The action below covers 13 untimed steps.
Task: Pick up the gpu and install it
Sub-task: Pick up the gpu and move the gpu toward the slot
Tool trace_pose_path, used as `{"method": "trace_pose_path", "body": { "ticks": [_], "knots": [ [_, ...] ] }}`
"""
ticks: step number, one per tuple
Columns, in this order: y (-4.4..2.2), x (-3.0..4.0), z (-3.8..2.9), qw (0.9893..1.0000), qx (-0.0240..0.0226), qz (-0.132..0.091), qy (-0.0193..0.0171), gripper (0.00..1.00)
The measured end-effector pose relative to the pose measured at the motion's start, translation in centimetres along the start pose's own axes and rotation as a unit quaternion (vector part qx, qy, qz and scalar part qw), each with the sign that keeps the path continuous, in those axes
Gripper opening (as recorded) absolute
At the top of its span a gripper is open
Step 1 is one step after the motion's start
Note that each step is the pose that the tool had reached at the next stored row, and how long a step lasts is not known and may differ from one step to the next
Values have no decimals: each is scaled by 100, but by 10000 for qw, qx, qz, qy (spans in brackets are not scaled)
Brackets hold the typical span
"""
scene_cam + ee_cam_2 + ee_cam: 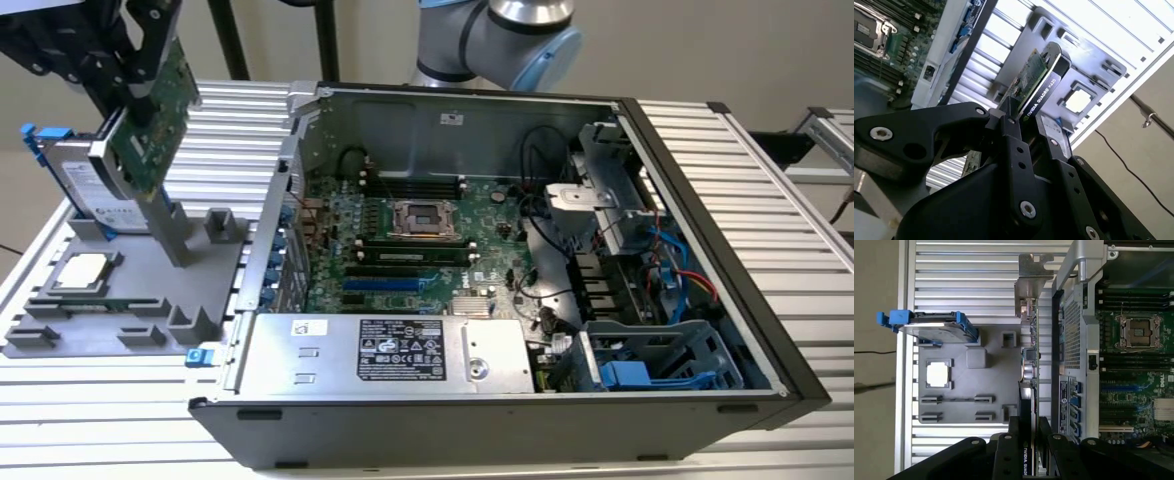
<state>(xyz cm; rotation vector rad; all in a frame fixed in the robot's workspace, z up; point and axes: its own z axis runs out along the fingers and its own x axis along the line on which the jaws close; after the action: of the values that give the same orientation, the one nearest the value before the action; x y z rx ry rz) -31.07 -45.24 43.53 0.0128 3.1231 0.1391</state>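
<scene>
gpu point(158, 110): silver metal bracket | holder tray point(120, 300): matt grey plastic | table point(761, 200): ribbed bare metal

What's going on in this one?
The arm's end effector is clamped on the gpu. It holds the card on edge and tilted, with the silver bracket end pointing away from the exterior camera, to the exterior view's left of the open computer case. The card is not in the case yet. A blue-railed hard drive and a CPU chip sit in the tray.
</scene>
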Motion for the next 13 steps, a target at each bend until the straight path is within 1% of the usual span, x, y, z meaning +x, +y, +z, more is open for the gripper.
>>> {"method": "trace_pose_path", "body": {
  "ticks": [13],
  "knots": [
    [1, -133, 2, 10000, 0, 0, 0, 0]
  ]
}}
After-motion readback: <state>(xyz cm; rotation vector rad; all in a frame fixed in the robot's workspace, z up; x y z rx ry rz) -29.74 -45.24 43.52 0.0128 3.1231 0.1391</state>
